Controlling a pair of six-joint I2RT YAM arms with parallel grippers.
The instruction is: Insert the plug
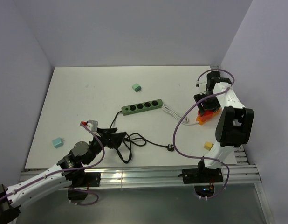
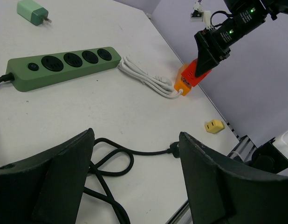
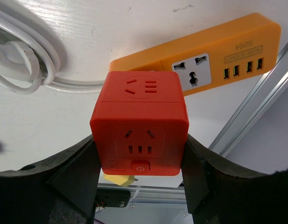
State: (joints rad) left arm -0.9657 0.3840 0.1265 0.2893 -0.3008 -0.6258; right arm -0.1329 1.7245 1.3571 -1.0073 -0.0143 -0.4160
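A small black plug [image 1: 170, 147] on the end of a thin black cord [image 1: 126, 156] lies flat on the white table [image 1: 88, 102], close to the near edge and between the two arm bases. Seen from overhead, its long axis runs left to right, with the cord trailing left and the head pointing toward the right arm's side; its pins are too small to make out. The cord loops back under the left gripper [image 1: 117, 136], whose black jaws stand apart and hold nothing as it hovers over the coils. Beyond it, a green four-socket power strip [image 1: 141, 107] lies mid-table with its sockets facing up. Its length runs left to right, the right end angled slightly toward the far wall, and a small green plug adapter lies behind it. At the table's right edge, the right gripper [image 1: 205, 106] is clamped on a red cube-shaped socket block [image 3: 140, 122]. One socket face and its button are turned toward the wrist camera. The block sits over the end of an orange plastic power strip [image 3: 218, 60] lying beside an aluminium rail [image 3: 249, 109]; whether block and strip touch cannot be told. A coiled white cable [image 1: 169, 112] lies between the two strips, and a small yellow adapter [image 1: 208, 145] sits near the right arm's base.
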